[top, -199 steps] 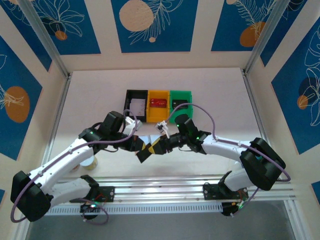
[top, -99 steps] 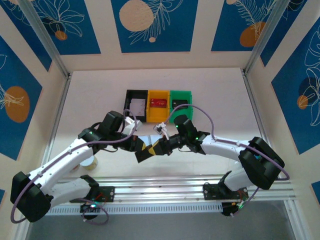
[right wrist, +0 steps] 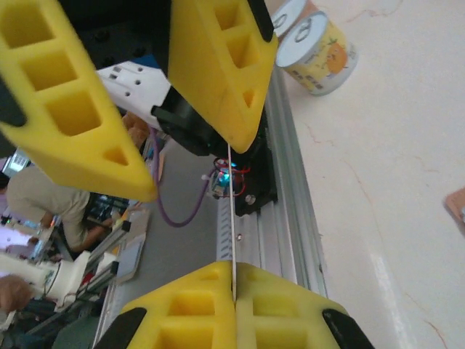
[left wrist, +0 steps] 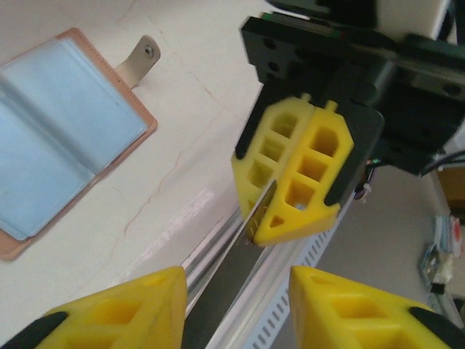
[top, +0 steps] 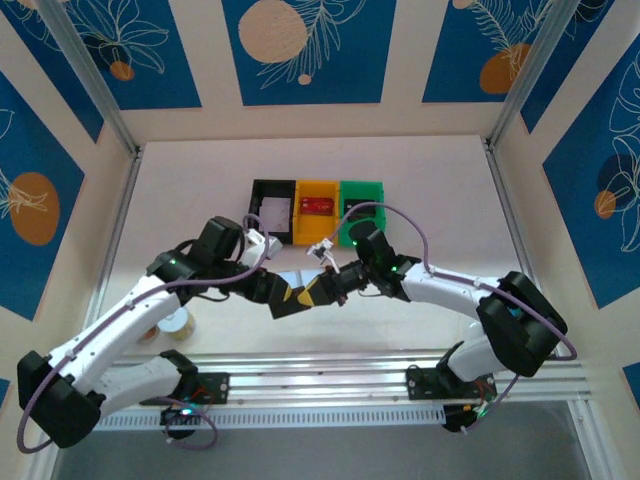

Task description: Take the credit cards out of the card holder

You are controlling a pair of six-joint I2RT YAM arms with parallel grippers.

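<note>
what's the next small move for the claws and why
Probably close the left claw on the card, so the right can let go: the right one is shut on the card's edge, while the left claw stands open either side of the far end, gripping nothing.

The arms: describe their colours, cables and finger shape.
Both the left arm and right arm have white shells with black joints and a lilac cable looping alongside. Small green lights glow near the joints. The fingers are yellow plastic wedges with open cut-out cells and black edging.
</note>
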